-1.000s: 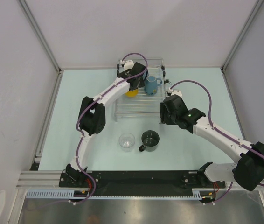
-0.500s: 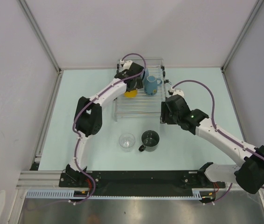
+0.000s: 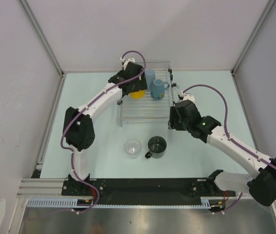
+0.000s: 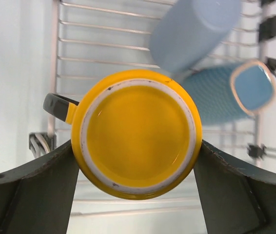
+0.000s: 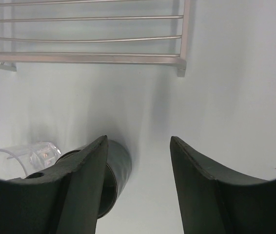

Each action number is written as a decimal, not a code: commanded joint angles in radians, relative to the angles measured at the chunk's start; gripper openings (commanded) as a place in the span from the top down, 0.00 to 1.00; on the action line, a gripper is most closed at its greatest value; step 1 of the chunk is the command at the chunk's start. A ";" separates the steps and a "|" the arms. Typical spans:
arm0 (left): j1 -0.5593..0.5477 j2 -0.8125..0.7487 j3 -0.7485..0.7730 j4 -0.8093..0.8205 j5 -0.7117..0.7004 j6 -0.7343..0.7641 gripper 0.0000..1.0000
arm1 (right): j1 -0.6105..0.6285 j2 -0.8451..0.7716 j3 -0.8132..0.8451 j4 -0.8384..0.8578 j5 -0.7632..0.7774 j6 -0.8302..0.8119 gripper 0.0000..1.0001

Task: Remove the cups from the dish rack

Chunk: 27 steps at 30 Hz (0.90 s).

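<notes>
Yellow mug (image 4: 137, 134) in left claw (image 4: 135, 148)

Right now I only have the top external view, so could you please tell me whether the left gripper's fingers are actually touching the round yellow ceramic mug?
Observer: Yes. In the left wrist view the left gripper has both fingers against the sides of the yellow mug, over the silver wire dish rack.
Operator: Thank you. Where is its handle?
Observer: The black handle juts out beside one finger, not between them.
Operator: Is the right gripper carrying anything?
Observer: No. The right gripper is open, with nothing between its jaws.
</notes>
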 commanded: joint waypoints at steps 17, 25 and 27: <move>0.116 -0.590 -0.941 1.350 0.927 -0.345 0.99 | -0.145 -0.166 -0.155 0.427 -0.325 0.148 0.43; 0.115 -0.541 -1.104 1.803 1.021 -0.590 1.00 | -0.208 -0.283 -0.281 0.759 -0.527 0.292 0.44; 0.113 -0.550 -1.121 1.811 1.023 -0.588 1.00 | -0.215 -0.291 -0.301 0.832 -0.551 0.320 0.44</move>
